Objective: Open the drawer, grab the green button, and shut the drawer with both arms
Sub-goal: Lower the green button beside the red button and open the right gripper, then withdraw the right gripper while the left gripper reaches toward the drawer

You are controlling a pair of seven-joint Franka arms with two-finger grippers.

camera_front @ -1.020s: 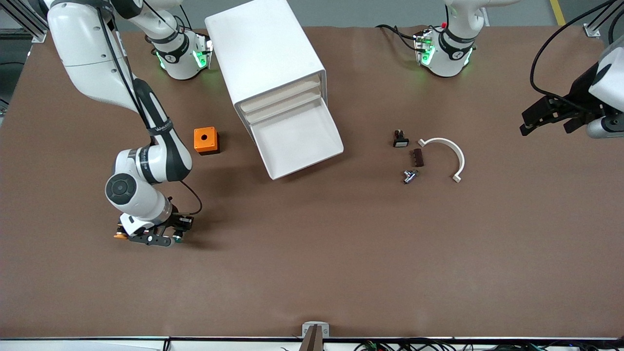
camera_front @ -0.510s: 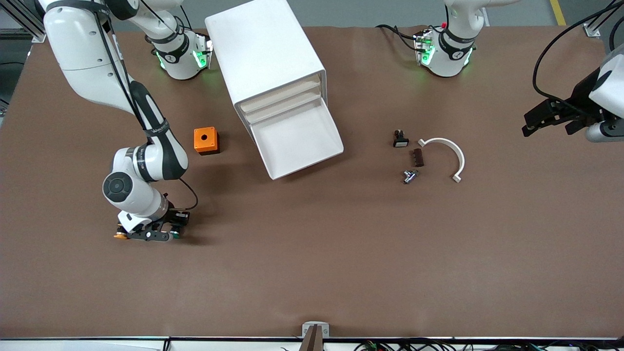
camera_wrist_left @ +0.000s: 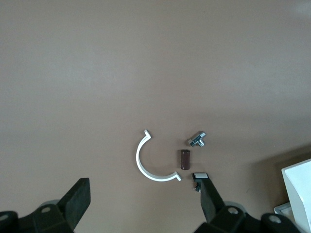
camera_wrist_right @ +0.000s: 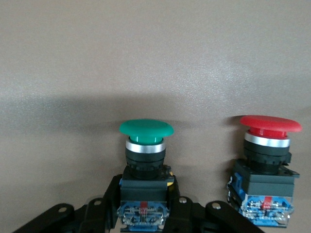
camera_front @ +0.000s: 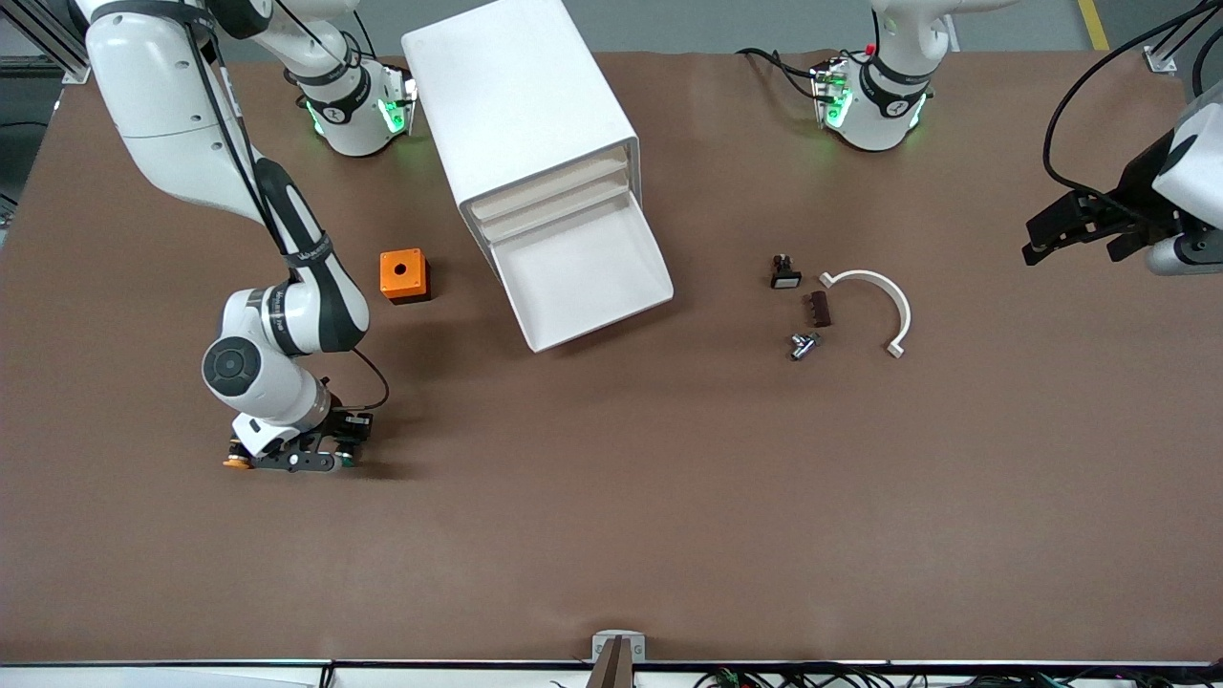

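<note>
Right gripper (camera_front: 291,462): low at the table near the right arm's end, at about 7 o'clock from the orange box; fingers clamped on the green button's black and blue body.
Green button (camera_wrist_right: 146,160): between the right gripper's fingers (camera_wrist_right: 109,196), green cap pointing away from the wrist; just beside it, the red-capped button (camera_wrist_right: 267,165) stands apart from the fingers.
Yellow-orange cap (camera_front: 230,464): peeking out at the gripper's edge, at its 9 o'clock in the front view.
Orange box (camera_front: 403,275): on the table beside the cabinet.
Drawer (camera_front: 583,277): lowest tray of the white cabinet (camera_front: 521,105), pulled out, inside bare.
Small parts: white curved clip (camera_front: 874,306), brown block (camera_front: 819,309), metal fitting (camera_front: 803,344), small black switch (camera_front: 784,273), grouped at 3 o'clock from the drawer.
Left gripper (camera_front: 1075,229): waiting in the air over the left arm's end of the table, fingers (camera_wrist_left: 77,199) spread wide, holding nothing.
</note>
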